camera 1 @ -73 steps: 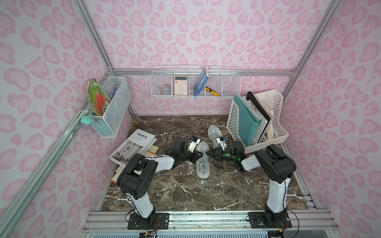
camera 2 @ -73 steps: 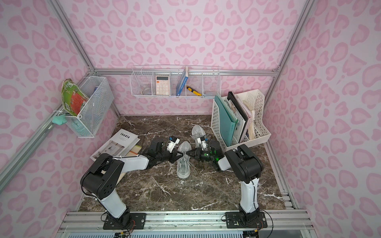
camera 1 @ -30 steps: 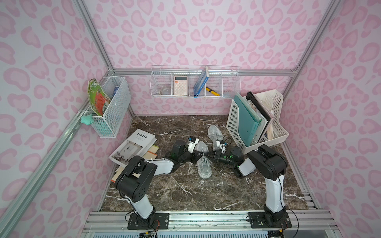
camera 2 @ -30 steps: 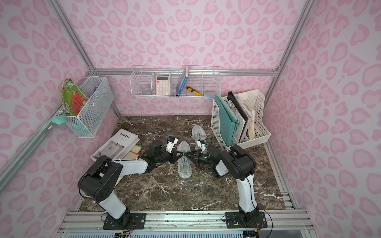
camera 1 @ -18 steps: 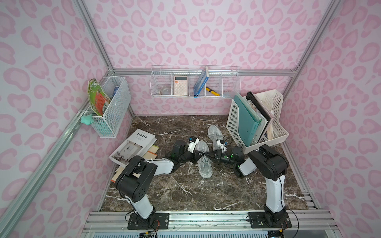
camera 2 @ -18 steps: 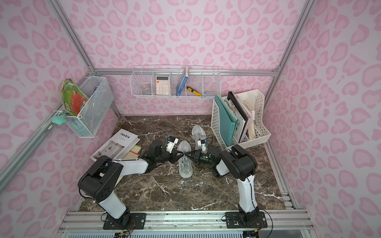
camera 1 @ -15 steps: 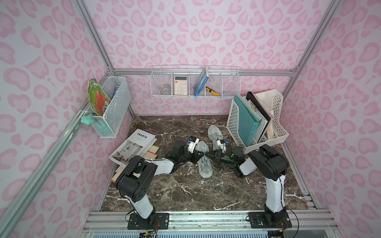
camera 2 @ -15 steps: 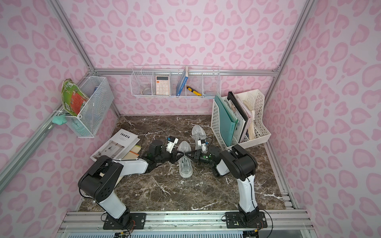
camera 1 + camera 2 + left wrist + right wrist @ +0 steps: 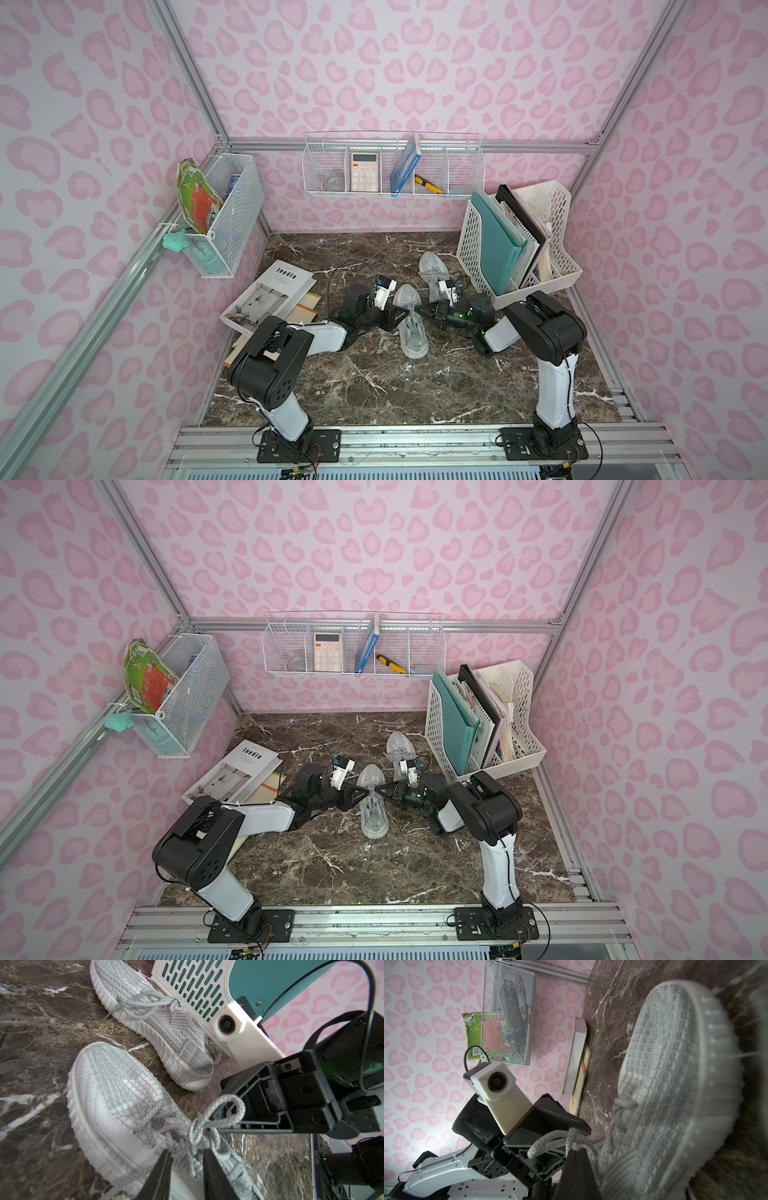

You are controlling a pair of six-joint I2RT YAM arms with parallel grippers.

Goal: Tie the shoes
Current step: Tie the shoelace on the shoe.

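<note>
The left gripper [image 9: 186, 1152] has just let go. A second ago its black wedge-shaped fingers [image 9: 162, 1176] were pressed together; now they stand partly apart, with a strand of lace [image 9: 193, 1163] lying loose between them and, as far as I can see, pinched by nothing. Facing it, the right gripper [image 9: 575, 1154] stays clamped shut on a loop [image 9: 230, 1101] of that lace, which curls up over its tip. Between the two sits the knot [image 9: 196, 1130], drawn down onto the throat of the shoe [image 9: 411, 332], which has hardly shifted. I read this as the pull on the left side being over. Whether the bow holds I cannot tell while the right side is still pinched. The lace is a round braided cord, speckled grey and white, and soft enough to keep its curl. The shoe's upper is a coarse two-tone knit, and its pale ribbed sole looks rubbery. It lies on the dark, white-veined marble tabletop [image 9: 374, 386], near the white perforated file rack [image 9: 473, 245], on the rack's side towards the left arm. The second shoe [image 9: 430, 266] lies just beside the rack's slotted wall, and its laces seem to be bowed already.
</note>
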